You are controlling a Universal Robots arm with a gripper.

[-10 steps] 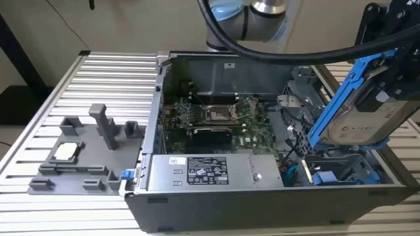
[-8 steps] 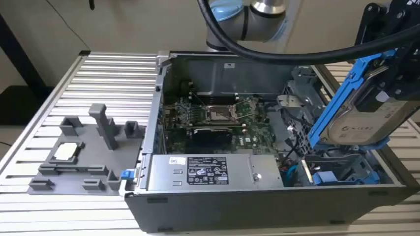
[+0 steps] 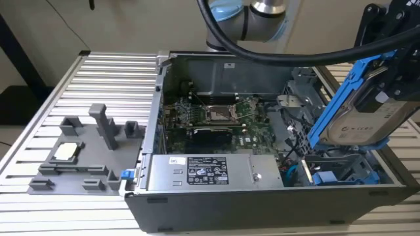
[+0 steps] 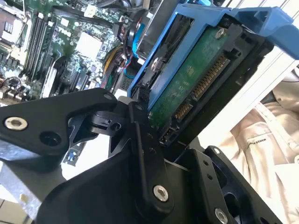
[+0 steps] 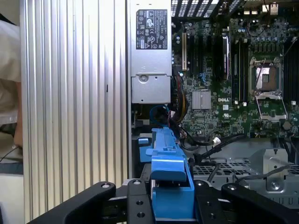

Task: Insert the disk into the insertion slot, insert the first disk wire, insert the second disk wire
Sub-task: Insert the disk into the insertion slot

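At the exterior view's right side of the open computer case [image 3: 262, 209], I have the claw [image 3: 392, 86] clamped on the disk [image 3: 364, 123]. The disk hangs tilted in its blue carrier frame [image 3: 335, 105] just above the insertion slot [image 3: 341, 161] of the grey drive cage and is not yet seated; another blue-tabbed carrier [image 3: 326, 177] sits lower in that cage. In the second wrist view I see the disk's green circuit-board side and connector row next to a black finger [image 4: 140, 140], and in the first wrist view the frame stands edge-on over the drive-cage area, beside the ribbed table [image 5: 74, 116].
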